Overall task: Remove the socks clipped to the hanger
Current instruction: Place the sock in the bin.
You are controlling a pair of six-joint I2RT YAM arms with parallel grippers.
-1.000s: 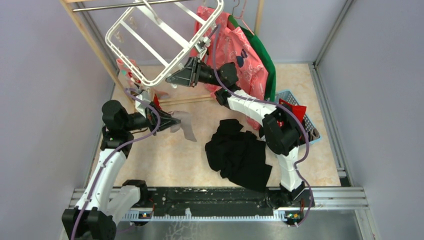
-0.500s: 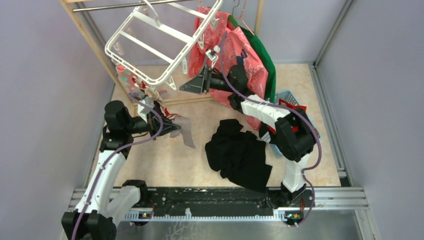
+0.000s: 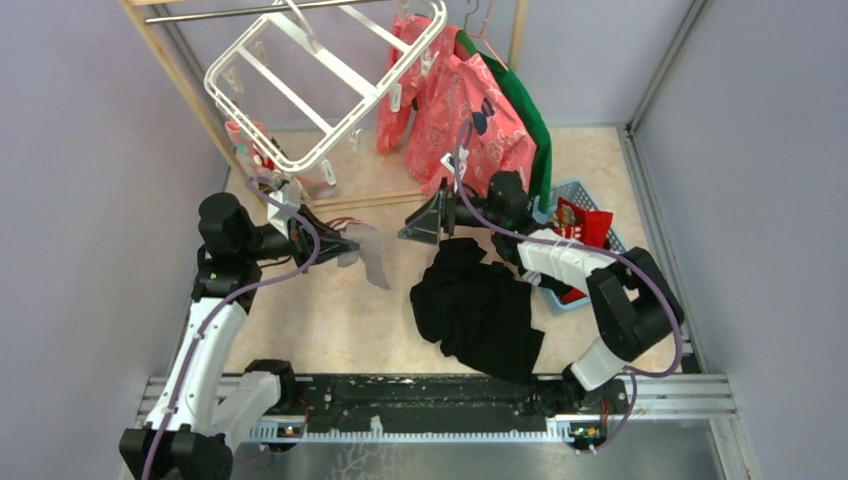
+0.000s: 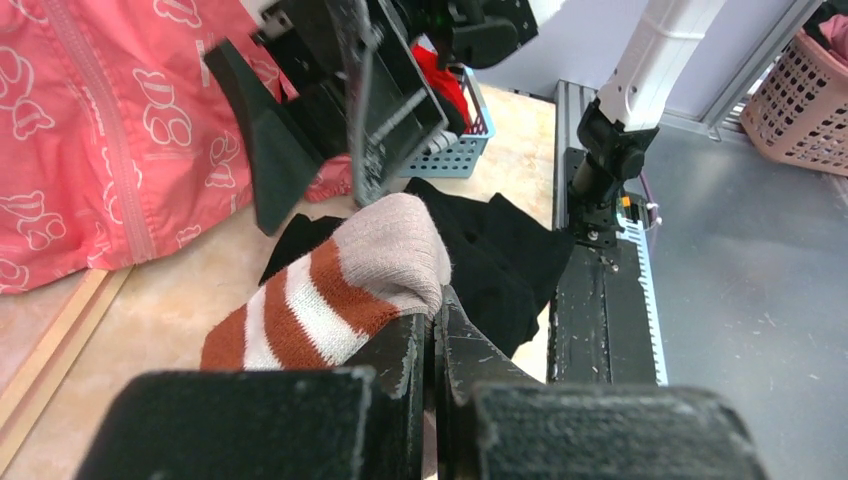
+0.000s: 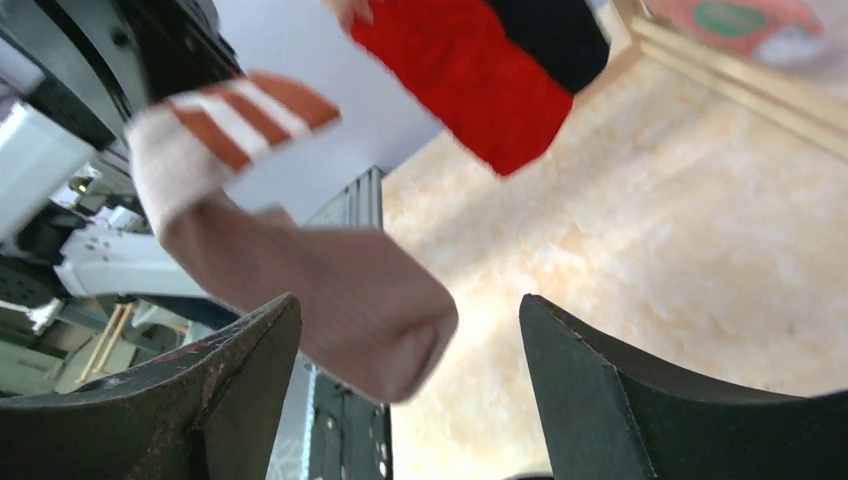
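One pale sock with rust-and-white stripes (image 4: 370,270) hangs just below the low corner of the one white plastic rectangular hanger (image 3: 291,168), pinched in the tightly closed left gripper (image 4: 435,312). Beside its toe, the right gripper (image 3: 412,228) gapes wide and holds nothing. A few small socks (image 3: 252,146) hang clipped at that corner; their exact count is unclear.

A pink printed shirt (image 3: 495,135) hangs beside a green garment (image 3: 530,125) at the back. A black cloth heap (image 3: 480,310) lies on the tan tabletop (image 3: 340,320), next to a blue basket (image 3: 575,186) holding something red (image 3: 585,222).
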